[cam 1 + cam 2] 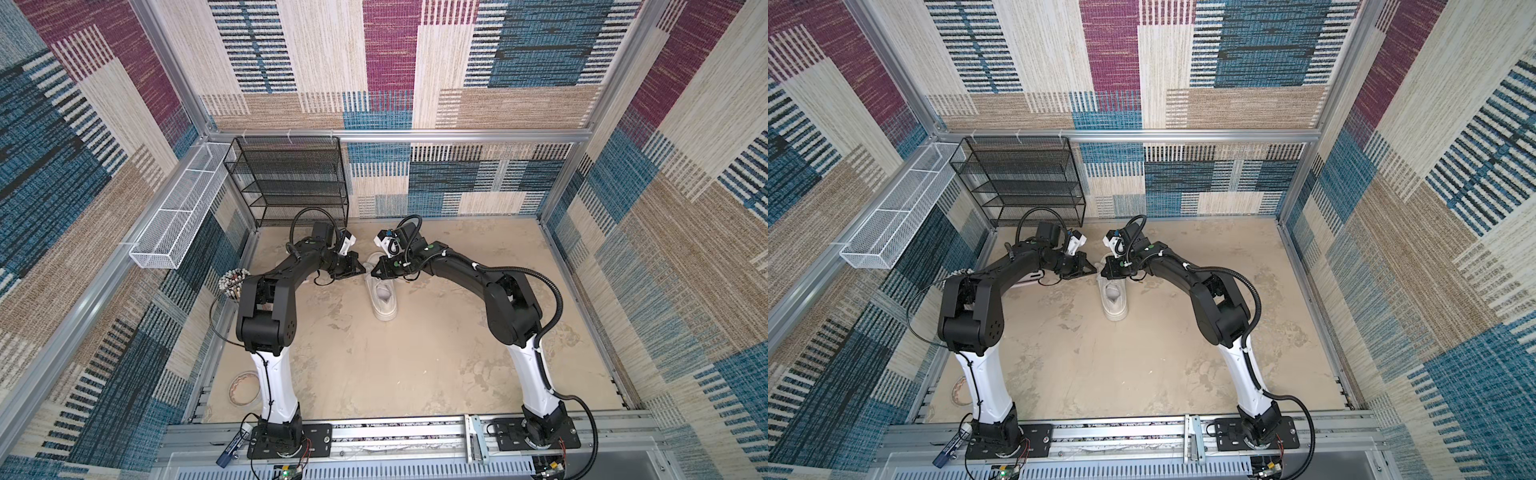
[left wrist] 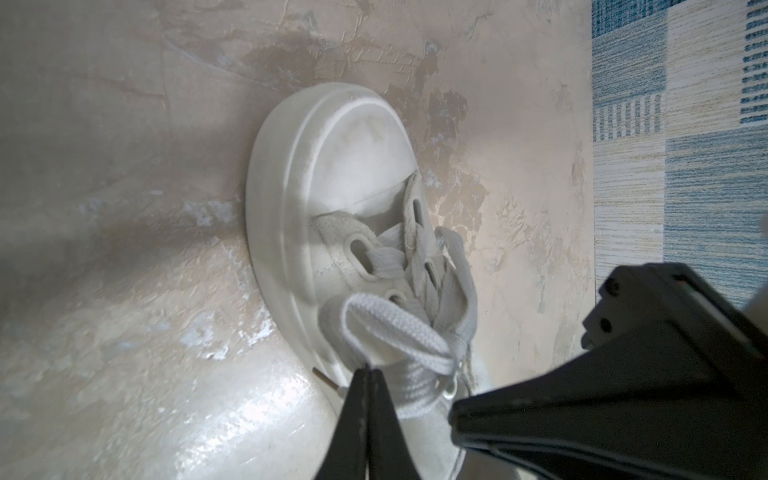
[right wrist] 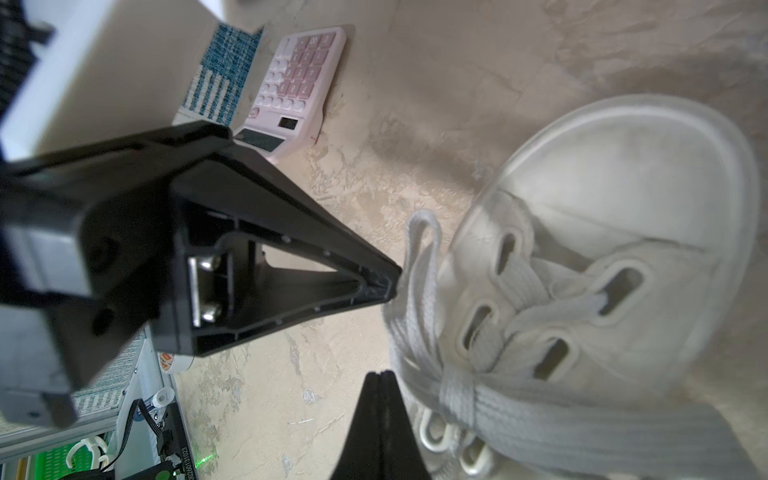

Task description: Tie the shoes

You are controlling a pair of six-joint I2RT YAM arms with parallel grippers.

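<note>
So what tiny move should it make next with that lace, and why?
Probably draw the left gripper slowly outward, away from the sneaker. Its tips are shut on a loop of lace that curves loosely, and the knot does not look snug. The right gripper is shut beside the laces. Whether it grips one is unclear, so pull gently.

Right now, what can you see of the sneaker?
The sneaker is white and low-top, with a thick sole, smooth toe cap and oval eyelets. It stands upright on the table, toe toward the back wall. Its flat laces cross between the eyelets. The left tool, shut, pinches a lace loop; the right tool is shut beside the laces.
</note>
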